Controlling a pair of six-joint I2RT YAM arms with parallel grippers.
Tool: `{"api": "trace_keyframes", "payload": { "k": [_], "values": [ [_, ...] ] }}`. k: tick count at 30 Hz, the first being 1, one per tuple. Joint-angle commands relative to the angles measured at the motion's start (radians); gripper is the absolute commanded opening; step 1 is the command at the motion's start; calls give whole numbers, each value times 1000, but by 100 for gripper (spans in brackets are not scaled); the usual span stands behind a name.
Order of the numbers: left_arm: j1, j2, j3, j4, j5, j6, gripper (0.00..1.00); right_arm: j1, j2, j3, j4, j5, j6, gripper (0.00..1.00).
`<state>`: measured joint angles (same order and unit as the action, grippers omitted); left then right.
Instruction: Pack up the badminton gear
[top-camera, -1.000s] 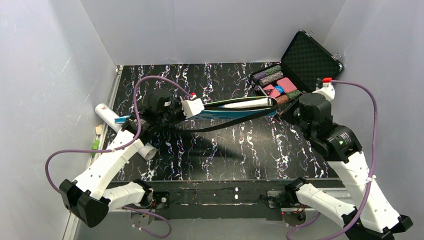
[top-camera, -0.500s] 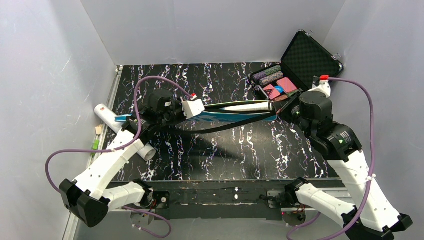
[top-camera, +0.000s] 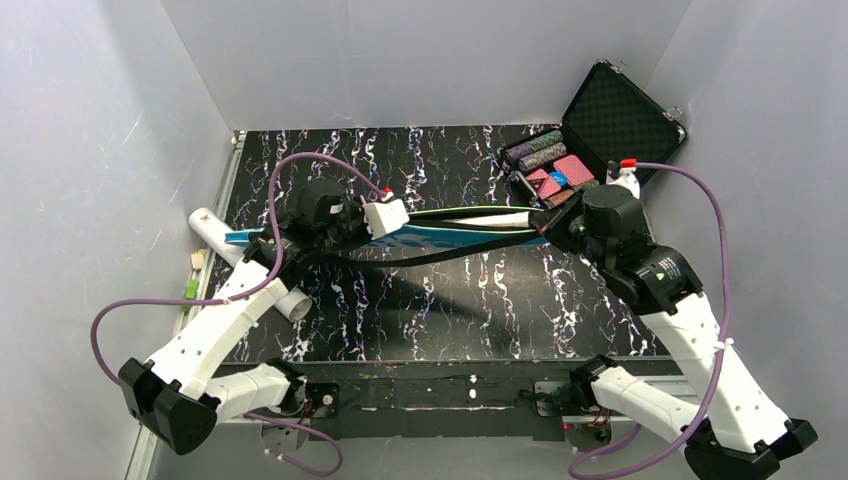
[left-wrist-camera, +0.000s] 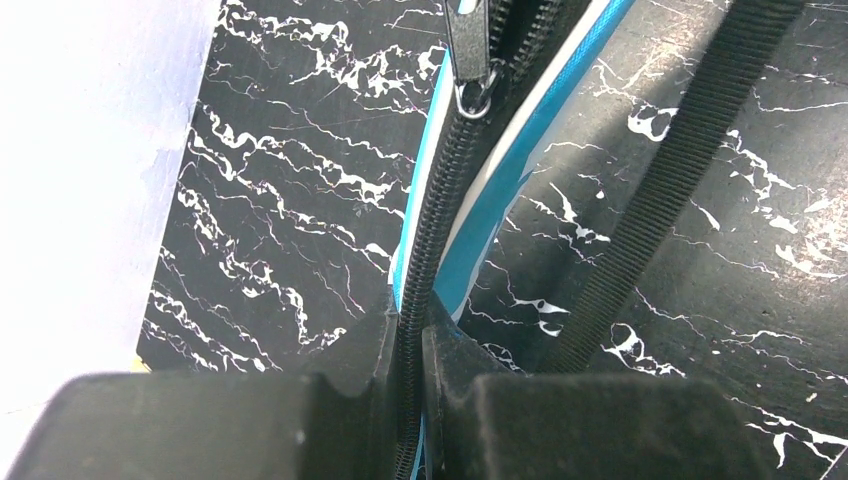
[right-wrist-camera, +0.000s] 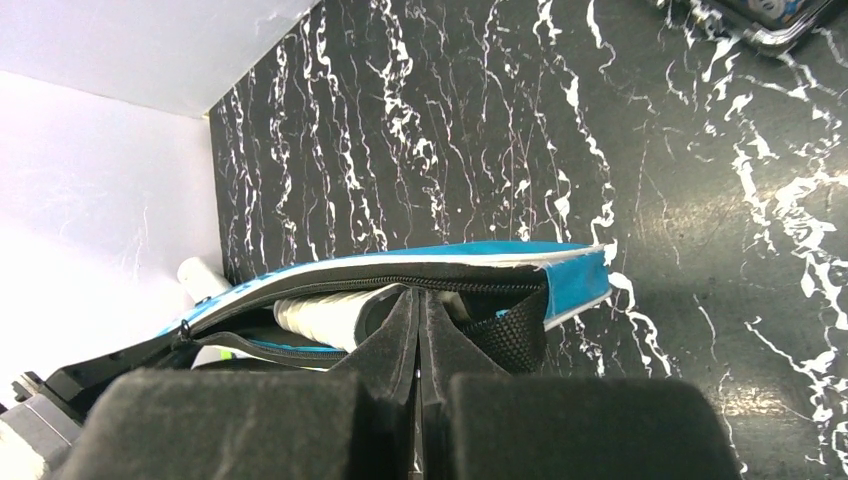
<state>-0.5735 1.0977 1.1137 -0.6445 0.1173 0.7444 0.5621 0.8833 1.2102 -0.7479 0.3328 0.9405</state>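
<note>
1. The left end effector (left-wrist-camera: 408, 345) is pinched narrow on the zip of the blue racket bag (left-wrist-camera: 485, 225). The zip teeth run straight ahead from between its fingers to the metal zip slider (left-wrist-camera: 470, 65).
2. Just right of those fingers, the bag's black webbing strap (left-wrist-camera: 680, 180) hangs over the marbled worktop (left-wrist-camera: 280, 200).
3. The right end effector (right-wrist-camera: 418, 320) is closed inside the bag's opposite end, just under the zip. To the left of its fingers, a white wrapped racket handle (right-wrist-camera: 320, 315) shows inside the open mouth.
4. In the top view the bag spans the gap between both end effectors, with its shadow on the worktop below.
5. A long white tube (top-camera: 212, 226) lies under the left arm, behind its end effector. An open black case (top-camera: 612, 118) of coloured chips (top-camera: 552, 170) sits just beyond the right end effector.
6. No lettering is legible on the bag in any view.
7. Over the last second the right end effector has drawn away from the case, towards the left arm. The bag's right end sits lower, while the left arm has barely shifted.
</note>
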Motion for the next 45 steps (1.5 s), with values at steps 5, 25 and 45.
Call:
{"api": "trace_keyframes", "payload": {
  "k": [5, 25, 45],
  "values": [
    [-14, -52, 72, 102, 32, -15, 0, 4, 44, 3, -27, 4, 12, 1],
    [-29, -51, 21, 142, -8, -1, 0, 27, 88, 137, 180, -383, -36, 45],
    [-76, -54, 18, 40, 115, 46, 0, 94, 479, 253, 311, -733, -261, 62]
  ]
}}
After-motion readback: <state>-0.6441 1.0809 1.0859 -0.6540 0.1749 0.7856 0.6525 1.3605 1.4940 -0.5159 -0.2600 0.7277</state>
